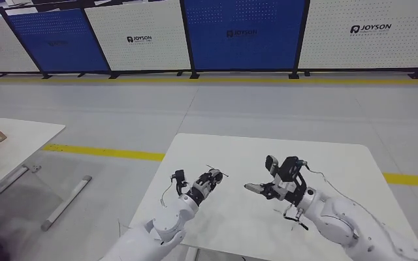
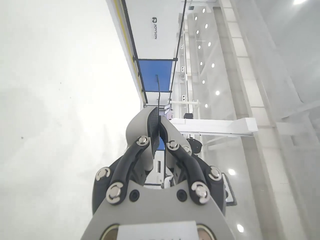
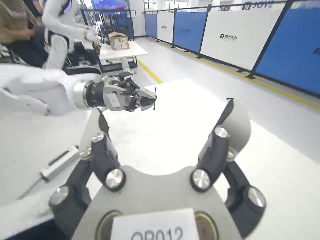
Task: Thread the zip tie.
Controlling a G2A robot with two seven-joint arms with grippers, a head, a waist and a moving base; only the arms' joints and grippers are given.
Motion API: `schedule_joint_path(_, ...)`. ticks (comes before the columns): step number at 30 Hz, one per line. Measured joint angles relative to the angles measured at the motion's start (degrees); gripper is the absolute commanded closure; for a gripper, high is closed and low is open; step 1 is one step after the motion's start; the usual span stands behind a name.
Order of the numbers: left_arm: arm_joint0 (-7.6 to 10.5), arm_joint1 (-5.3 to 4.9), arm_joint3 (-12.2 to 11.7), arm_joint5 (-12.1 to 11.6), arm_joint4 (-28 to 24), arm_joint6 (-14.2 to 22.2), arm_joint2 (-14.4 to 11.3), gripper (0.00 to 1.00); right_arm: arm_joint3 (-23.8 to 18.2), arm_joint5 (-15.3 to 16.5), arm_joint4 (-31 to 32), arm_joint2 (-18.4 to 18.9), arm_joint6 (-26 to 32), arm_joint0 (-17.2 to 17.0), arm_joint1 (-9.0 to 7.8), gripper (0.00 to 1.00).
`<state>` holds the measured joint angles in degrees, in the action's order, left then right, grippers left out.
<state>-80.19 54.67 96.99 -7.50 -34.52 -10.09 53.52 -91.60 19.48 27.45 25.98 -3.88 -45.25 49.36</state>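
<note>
- Zip tie [image 2: 158,89]: a thin black strip pinched in the left gripper [image 2: 159,117], one end sticking out past the fingertips.
- Left gripper: clenched on the zip tie and held above the white tabletop [image 1: 261,147].
- Right gripper [image 3: 165,108]: released, fingers spread wide, facing the left gripper and apart from it.

Ties: one zip tie [image 2: 158,91], thin and black.
Hands: two, the left hand [image 2: 159,116] and the right hand [image 3: 165,108].
Tables: two, the white table [image 1: 261,147] under the hands and a second table [image 1: 26,134] at the left.
Yellow floor lines: two, the far line [image 1: 228,79] and the near line [image 1: 104,152].
Blue fence panels: two, the left panel [image 1: 59,39] and the right panel [image 1: 245,32].
</note>
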Motion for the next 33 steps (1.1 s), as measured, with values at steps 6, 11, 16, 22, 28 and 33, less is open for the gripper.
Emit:
schedule_joint_path(6, -2.10, 0.29, 1.4, -1.8, 12.3, -5.2, -0.4, 1.00, 1.1, 0.0, -18.1, -0.9, 8.4, 2.4, 0.16, 0.00)
schedule_joint_path(11, -3.47, 0.53, 2.4, -1.6, 17.4, -6.3, -0.1, 1.00, 3.9, 0.0, -32.4, -0.5, 20.7, 3.5, 1.81, 0.00)
schedule_joint_path(16, -3.59, 0.58, 2.5, -1.6, 17.4, -6.4, -0.1, 1.00, 4.8, 0.0, -35.4, -0.4, 25.9, 3.7, 2.23, 0.00)
schedule_joint_path(22, -3.59, 0.57, 2.5, -1.6, 17.4, -6.3, -0.1, 1.00, 4.8, 0.0, -35.3, -0.4, 24.4, 3.7, 2.22, 0.00)
schedule_joint_path(28, -3.68, 0.79, 2.5, -1.6, 17.1, -6.2, 0.1, 1.00, 5.5, 0.0, -37.0, 0.6, 25.1, 2.8, 2.36, 0.00)
schedule_joint_path(33, -5.26, 1.07, 4.3, -1.9, 19.4, -7.6, 0.8, 1.00, 9.0, 0.0, -46.6, 4.8, 35.5, 1.7, 3.65, 0.00)
